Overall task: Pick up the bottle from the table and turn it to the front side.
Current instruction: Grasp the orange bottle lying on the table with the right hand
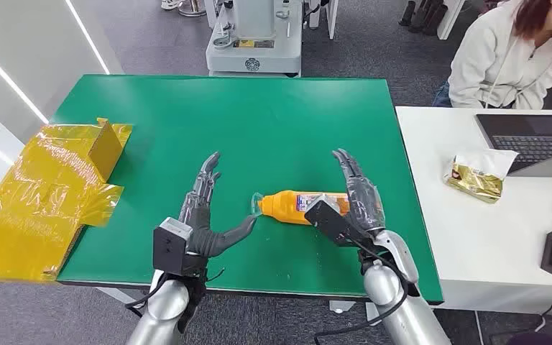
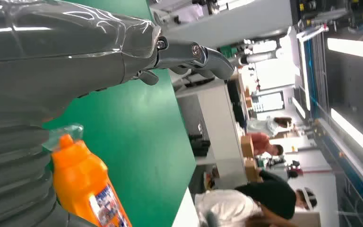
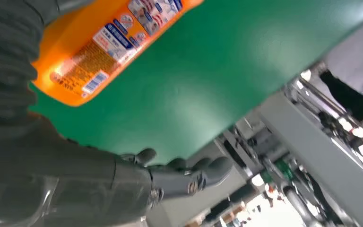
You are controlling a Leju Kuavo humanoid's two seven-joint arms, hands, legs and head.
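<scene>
Near the front edge of the green surface [image 1: 187, 108], an orange bottle [image 1: 298, 206] lies on its side, cap pointing left, between the two arms. Each robot hand has its fingers spread and holds nothing: the left robot hand [image 1: 203, 215] has its thumb reaching toward the cap, and the right robot hand [image 1: 356, 198] sits at the bottle's base, flanking it, seemingly poised for a two-sided pickup before turning its label forward.

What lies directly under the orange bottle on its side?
The orange bottle lies on the green table. The right hand covers its base end, so what is beneath there is hidden.
</scene>
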